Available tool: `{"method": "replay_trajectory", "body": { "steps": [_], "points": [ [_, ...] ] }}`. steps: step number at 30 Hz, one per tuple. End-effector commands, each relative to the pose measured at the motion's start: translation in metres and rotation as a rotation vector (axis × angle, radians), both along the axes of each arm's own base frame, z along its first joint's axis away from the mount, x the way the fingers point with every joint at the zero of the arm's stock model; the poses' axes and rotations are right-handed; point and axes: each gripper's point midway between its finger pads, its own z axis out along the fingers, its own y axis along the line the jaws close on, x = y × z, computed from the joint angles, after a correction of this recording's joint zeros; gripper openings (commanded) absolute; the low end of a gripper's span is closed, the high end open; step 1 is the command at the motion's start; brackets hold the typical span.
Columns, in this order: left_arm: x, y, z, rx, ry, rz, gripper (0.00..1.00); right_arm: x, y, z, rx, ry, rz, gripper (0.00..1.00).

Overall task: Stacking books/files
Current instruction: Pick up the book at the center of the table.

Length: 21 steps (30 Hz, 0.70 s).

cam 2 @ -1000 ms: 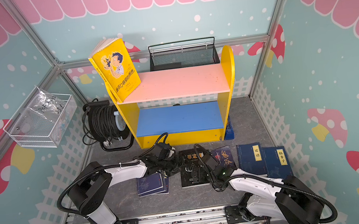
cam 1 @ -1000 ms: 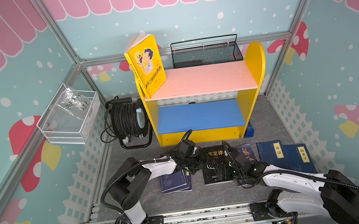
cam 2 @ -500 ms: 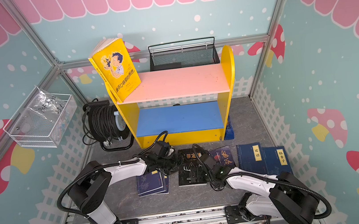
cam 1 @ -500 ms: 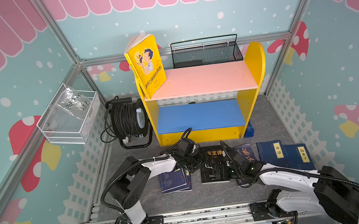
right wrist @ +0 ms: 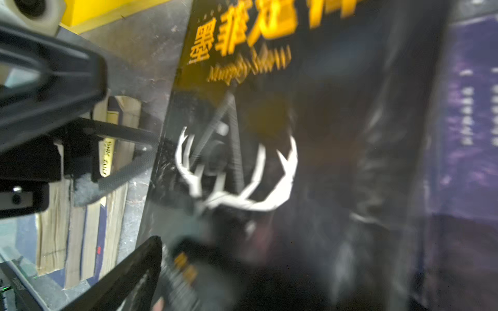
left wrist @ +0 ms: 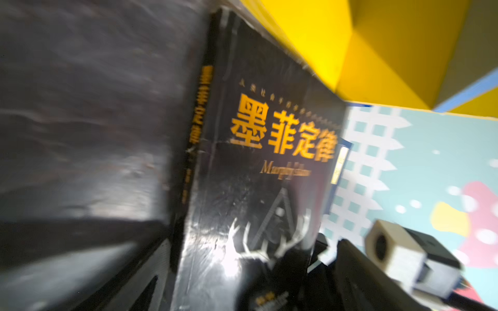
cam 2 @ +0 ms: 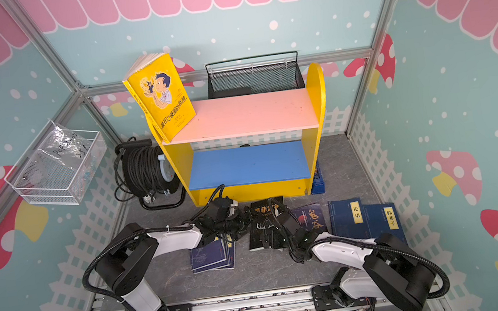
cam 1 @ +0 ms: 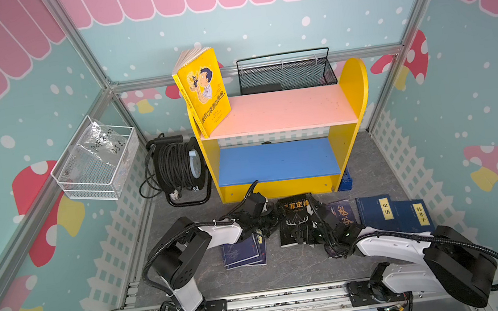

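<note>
A thick black book with an antler emblem [cam 1: 295, 213] lies on the floor in front of the shelf. My left gripper [cam 1: 277, 218] is at its spine edge, jaws open with that edge between them [left wrist: 242, 269]. My right gripper [cam 1: 306, 231] hovers open over the lower part of the black book's cover [right wrist: 234, 167]. Whether any pad touches the book is too blurred to tell. A small pile of navy books [cam 1: 243, 252] lies under the left arm. To the right lie a purple book [cam 1: 344, 215] and two navy books with yellow labels [cam 1: 385, 210]. A yellow book [cam 1: 205, 90] leans on the top shelf.
The yellow bookshelf has a pink top board [cam 1: 281, 110] and a blue lower board [cam 1: 277, 161]. A black mesh basket [cam 1: 286, 72] stands behind it. A cable reel [cam 1: 178, 168] sits left of the shelf. A white wire basket [cam 1: 96, 162] hangs on the left wall.
Both grippers have edged in on the black book, and it has shifted slightly toward the shelf. Both sets of jaws stay wide.
</note>
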Motion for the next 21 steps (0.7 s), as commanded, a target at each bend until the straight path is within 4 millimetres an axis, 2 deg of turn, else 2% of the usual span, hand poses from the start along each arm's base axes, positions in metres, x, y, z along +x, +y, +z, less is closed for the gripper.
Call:
{"method": "replay_trajectory", "body": {
  "steps": [1,4,11,16,21],
  "points": [
    [-0.025,-0.042,0.097,-0.330,-0.095,-0.145,0.96,-0.066,-0.005,-0.054,-0.012,0.293,0.111,0.97],
    [-0.025,-0.036,0.103,-0.386,-0.088,-0.108,0.95,-0.066,-0.006,-0.054,-0.012,0.290,0.112,0.97],
    [-0.027,-0.026,0.093,-0.400,-0.072,-0.073,0.94,-0.067,-0.009,-0.054,-0.008,0.279,0.105,0.97],
    [-0.030,-0.023,0.111,-0.474,-0.117,-0.081,0.91,-0.071,-0.010,-0.056,0.007,0.285,0.112,0.98],
    [-0.034,-0.021,0.130,-0.498,-0.176,-0.107,0.91,-0.079,-0.003,-0.055,0.077,0.291,0.162,0.98]
  ]
}}
